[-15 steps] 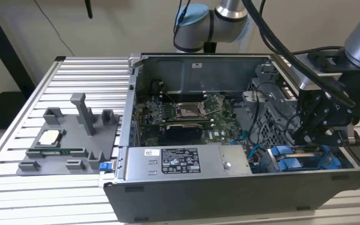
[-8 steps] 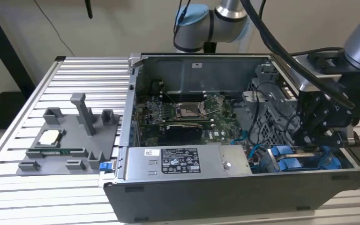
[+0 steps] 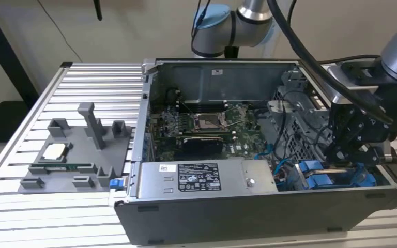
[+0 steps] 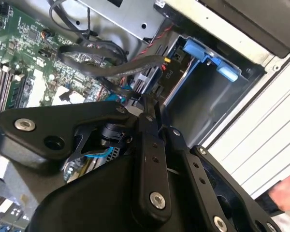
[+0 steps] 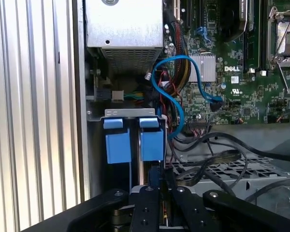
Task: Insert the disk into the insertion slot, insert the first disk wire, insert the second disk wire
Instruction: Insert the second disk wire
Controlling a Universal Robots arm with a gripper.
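The open grey metal computer case (image 3: 268,217) is taken as the landmark. At its near corner on the exterior view's right, the black robot gripper (image 3: 338,157) is seen lowered inside the case, just above the bright blue plastic carrier frames (image 3: 322,175) seated in the drive bay. In the first wrist view, the gripper (image 5: 157,191) is seen with its fingers brought close together around a thin blue-and-dark piece beside the two blue carrier tabs (image 5: 135,140); what that piece is cannot be told, nor whether it is truly clamped. The silver-grey disk itself is hidden within its frame in the bay. Along the near wall of the case, the grey power supply box with a white label (image 3: 205,178) is lying flat. A curved blue data cable (image 5: 176,92) is looped between the bay and the green motherboard (image 3: 205,124), which lies on the floor of the case further in. Beside the case, on the exterior view's left, a grey plastic fixture tray (image 3: 74,155) is resting on the ribbed aluminium table (image 3: 19,217). Behind the case, the arm's silver and blue base joint (image 3: 229,26) is standing
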